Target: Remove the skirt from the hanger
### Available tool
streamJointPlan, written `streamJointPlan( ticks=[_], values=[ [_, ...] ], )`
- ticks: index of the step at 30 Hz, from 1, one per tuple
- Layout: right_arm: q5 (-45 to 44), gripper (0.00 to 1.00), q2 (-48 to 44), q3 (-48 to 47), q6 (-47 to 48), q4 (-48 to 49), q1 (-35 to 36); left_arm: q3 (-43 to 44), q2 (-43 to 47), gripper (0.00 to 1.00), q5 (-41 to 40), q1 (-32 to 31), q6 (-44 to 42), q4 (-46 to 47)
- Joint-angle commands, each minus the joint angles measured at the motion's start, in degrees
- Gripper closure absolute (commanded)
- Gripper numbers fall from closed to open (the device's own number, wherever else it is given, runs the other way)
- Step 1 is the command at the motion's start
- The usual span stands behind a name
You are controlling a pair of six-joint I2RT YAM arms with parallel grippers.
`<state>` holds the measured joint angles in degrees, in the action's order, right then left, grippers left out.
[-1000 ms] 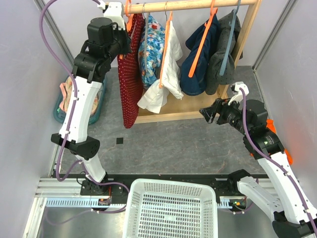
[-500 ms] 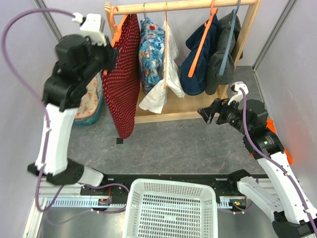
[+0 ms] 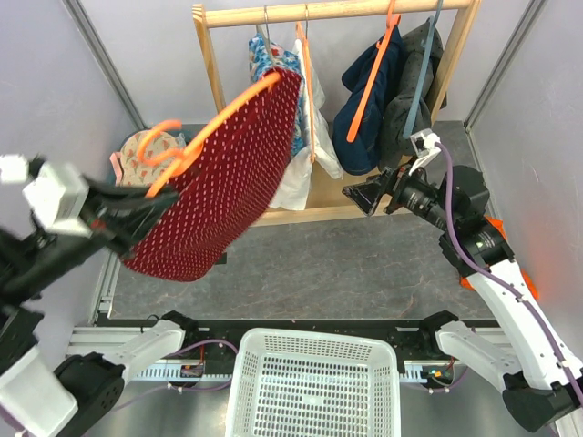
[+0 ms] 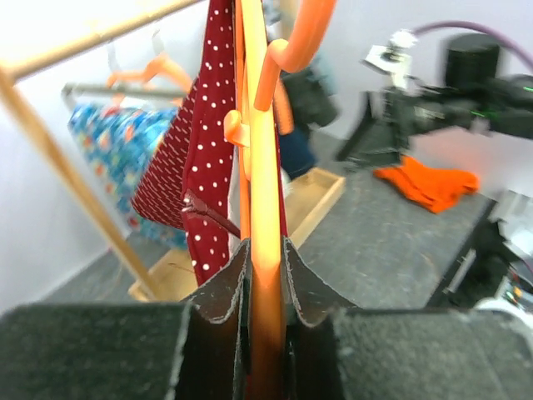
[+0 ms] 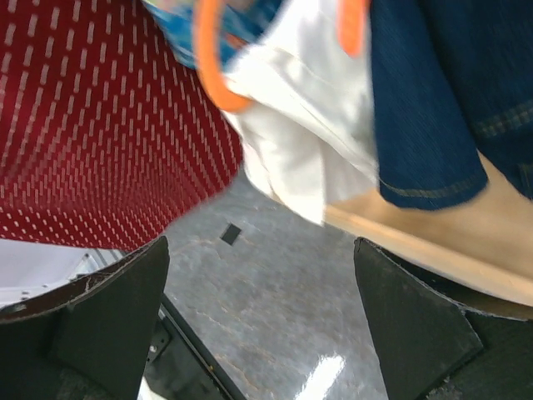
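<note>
The dark red polka-dot skirt (image 3: 219, 182) hangs on an orange hanger (image 3: 219, 123) that is off the rail and held tilted over the left part of the table. My left gripper (image 3: 127, 214) is shut on the hanger below its hook. In the left wrist view the jaws pinch the orange hanger bar (image 4: 265, 208) at my left gripper (image 4: 265, 250), and the skirt (image 4: 204, 142) hangs just beyond. My right gripper (image 3: 364, 196) is open and empty, to the right of the skirt's hem. In the right wrist view it (image 5: 262, 292) is spread wide, with the skirt (image 5: 108, 125) at upper left.
A wooden rack (image 3: 337, 11) at the back holds a blue floral garment (image 3: 273, 59), a white garment (image 3: 305, 168), a navy garment (image 3: 364, 118) and a grey dotted one (image 3: 414, 91). A white basket (image 3: 314, 382) sits at the near edge. A teal bin (image 3: 137, 150) is at the left.
My left arm has lifted the hanger with the skirt off the rail and swung it left and towards the near side. My right gripper has moved slightly left towards the rack.
</note>
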<state>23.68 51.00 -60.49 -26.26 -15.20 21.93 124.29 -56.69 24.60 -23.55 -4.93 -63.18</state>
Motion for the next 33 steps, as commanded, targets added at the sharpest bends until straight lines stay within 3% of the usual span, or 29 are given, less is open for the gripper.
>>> streamJointPlan(
  ticks=[1,8,19,27,33],
  values=[
    [1.72,0.02,-0.82,-6.48,2.0,5.27,0.65,0.17,2.71,0.96,9.59,0.17,-4.83,-0.71],
    [8.39,0.02,-2.84,-7.37,-3.44,13.26,0.57,0.34,4.74,0.98,11.79,0.26,-6.5,-2.39],
    [20.08,0.02,-3.99,1.33,-17.58,31.1,1.79,1.04,2.64,0.98,13.28,0.52,-4.92,-0.9],
    [18.6,0.02,2.6,1.6,-15.05,34.98,10.31,1.92,0.26,0.98,17.23,2.46,-2.63,0.33],
    [13.76,0.06,8.32,-1.47,-7.32,29.36,18.13,2.27,-0.18,0.98,18.2,3.07,-2.1,0.51]
  ],
)
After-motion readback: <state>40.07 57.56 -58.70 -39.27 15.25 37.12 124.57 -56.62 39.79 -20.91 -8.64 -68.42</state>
